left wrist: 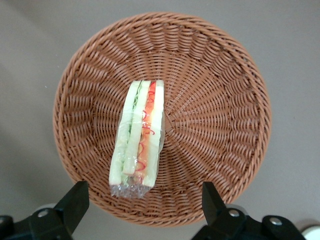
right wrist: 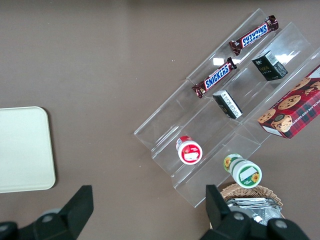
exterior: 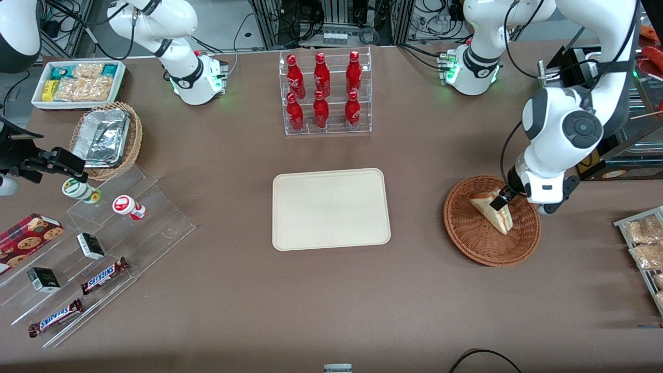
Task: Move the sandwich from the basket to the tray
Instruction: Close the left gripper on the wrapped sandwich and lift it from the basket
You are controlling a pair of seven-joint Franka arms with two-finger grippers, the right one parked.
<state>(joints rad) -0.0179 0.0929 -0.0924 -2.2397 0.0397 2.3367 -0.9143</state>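
- The sandwich point(left wrist: 137, 141) lies in the basket point(left wrist: 220, 125), wrapped in clear film, its cut edge with green, pink and red layers facing up.
- The basket sits on the brown bench point(exterior: 331, 290), toward the working arm's end.
- The gripper point(exterior: 500, 199) hangs above the basket over the sandwich; its fingers point(left wrist: 75, 200) stand spread apart, released, grasping nothing.
- The tray point(exterior: 330, 208) lies flat in the middle of the bench, well apart from the basket, with nothing on it.
- A clear rack of red bottles point(exterior: 324, 92) stands farther from the front camera than the tray.
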